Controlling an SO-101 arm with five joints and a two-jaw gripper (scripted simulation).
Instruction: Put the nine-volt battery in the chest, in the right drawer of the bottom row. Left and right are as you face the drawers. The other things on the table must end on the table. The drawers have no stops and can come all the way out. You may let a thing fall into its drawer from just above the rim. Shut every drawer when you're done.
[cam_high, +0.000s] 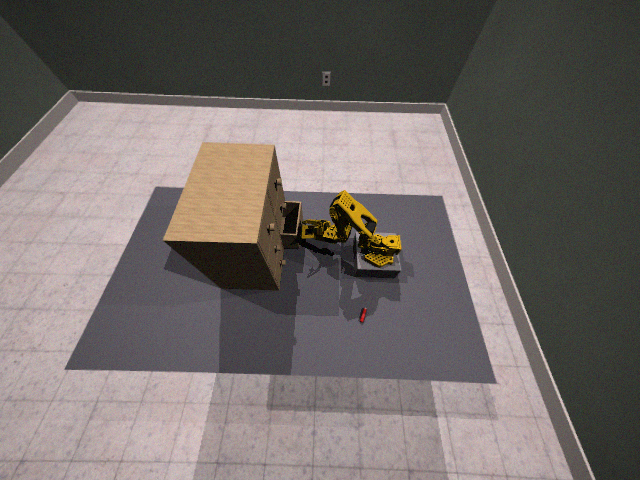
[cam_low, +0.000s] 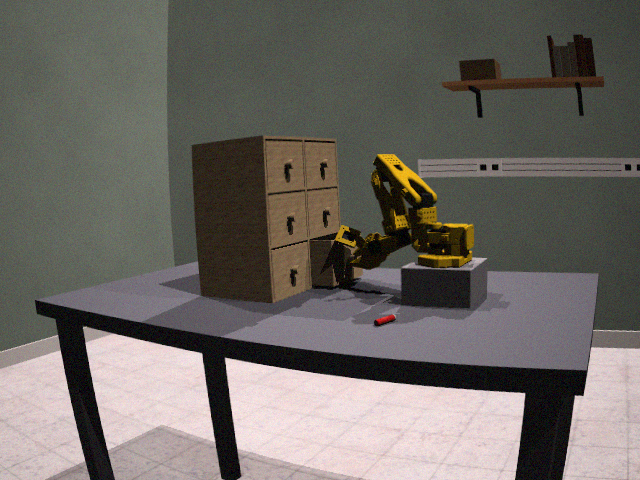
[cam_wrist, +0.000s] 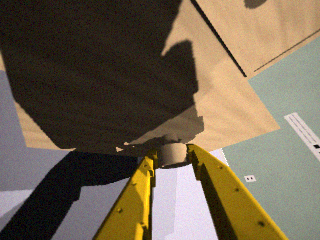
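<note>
The wooden chest (cam_high: 227, 191) (cam_low: 232, 217) has three rows of two drawers. Its bottom right drawer (cam_high: 300, 219) (cam_low: 323, 263) (cam_wrist: 230, 115) stands partly out; the other drawers look shut. My gripper (cam_wrist: 171, 151) (cam_low: 354, 257) is at this drawer's front, its fingers shut on the round knob (cam_wrist: 175, 157), one on each side. The inside of the drawer is dark in the top view and I cannot make out what lies in it. I see no nine-volt battery in any view.
A small red cylinder (cam_high: 363, 315) (cam_low: 384, 320) lies on the grey table (cam_high: 423, 335) (cam_low: 465, 335), toward the front from the arm's grey base block (cam_high: 377, 272) (cam_low: 435, 286). The other drawers' knobs stick out from the chest front above and beside my gripper.
</note>
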